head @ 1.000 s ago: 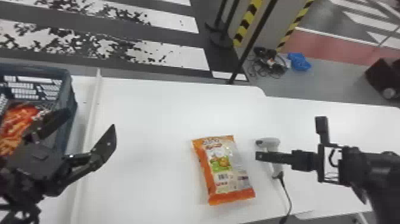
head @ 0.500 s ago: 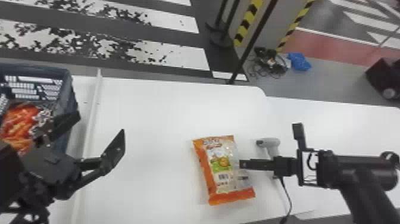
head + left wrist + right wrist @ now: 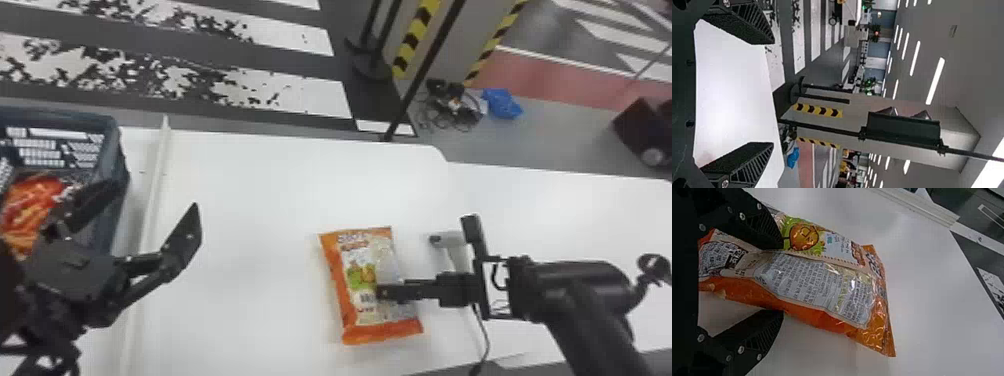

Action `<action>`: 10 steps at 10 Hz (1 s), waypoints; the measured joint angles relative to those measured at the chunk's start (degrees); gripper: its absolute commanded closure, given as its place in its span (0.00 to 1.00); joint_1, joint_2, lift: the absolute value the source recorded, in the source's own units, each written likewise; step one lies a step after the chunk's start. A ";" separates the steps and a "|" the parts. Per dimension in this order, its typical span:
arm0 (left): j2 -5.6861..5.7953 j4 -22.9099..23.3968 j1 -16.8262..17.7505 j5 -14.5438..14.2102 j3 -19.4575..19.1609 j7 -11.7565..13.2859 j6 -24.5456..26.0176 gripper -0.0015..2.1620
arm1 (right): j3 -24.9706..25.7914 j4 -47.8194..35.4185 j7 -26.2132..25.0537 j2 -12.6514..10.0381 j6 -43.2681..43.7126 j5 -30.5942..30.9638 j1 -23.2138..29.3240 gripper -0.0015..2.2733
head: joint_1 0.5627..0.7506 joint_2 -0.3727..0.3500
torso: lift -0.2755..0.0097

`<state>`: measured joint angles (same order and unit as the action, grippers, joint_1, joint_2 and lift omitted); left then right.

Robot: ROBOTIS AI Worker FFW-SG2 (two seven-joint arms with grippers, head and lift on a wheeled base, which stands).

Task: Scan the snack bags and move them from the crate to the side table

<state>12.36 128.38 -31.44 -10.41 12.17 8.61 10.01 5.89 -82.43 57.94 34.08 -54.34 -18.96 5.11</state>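
"Where's the light coming from?"

"Overhead. The left wrist view catches ceiling strip lights (image 3: 935,81), glowing white against a dimmer grey ceiling (image 3: 965,58)."

"And in the head view?"

"Bright. The white tabletop (image 3: 250,190) is washed out over a broad patch."

"Any glare up close?"

"Yes, in the right wrist view: small, hard glints on the snack bag's (image 3: 809,282) glossy film, while the tabletop there shades softly into grey."

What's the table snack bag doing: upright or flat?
Flat: the snack bag lies with its broad printed face up in the head view, white table around it.
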 measured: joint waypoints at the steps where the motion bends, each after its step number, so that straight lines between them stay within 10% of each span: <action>1: -0.21 0.02 -0.03 -1.09 -0.30 -1.78 -0.01 0.03 | 0.00 -0.29 -0.01 -0.03 1.13 0.25 0.23 0.99 | 0.70 0.03 | 0.66; 4: -0.57 -0.08 -0.11 -1.49 -0.31 -6.95 -0.01 0.03 | 5.10 -5.21 -0.79 -0.07 -0.75 -1.08 2.84 0.99 | 0.70 0.03 | 0.66; 7: -0.58 0.34 -0.27 -1.18 -0.07 -9.90 0.12 0.03 | 20.75 -15.22 -4.66 -0.07 -8.42 -12.39 7.10 0.99 | 0.70 0.03 | 0.66; 10: -0.50 0.40 -0.50 -0.43 0.47 -9.90 0.33 0.03 | 33.12 -11.25 -17.64 -1.22 -0.05 -21.27 5.10 0.99 | 0.70 0.03 | 0.66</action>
<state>11.86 128.78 -31.94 -10.84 12.64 -1.29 10.33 39.02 -93.68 40.31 32.86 -54.39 -40.23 10.21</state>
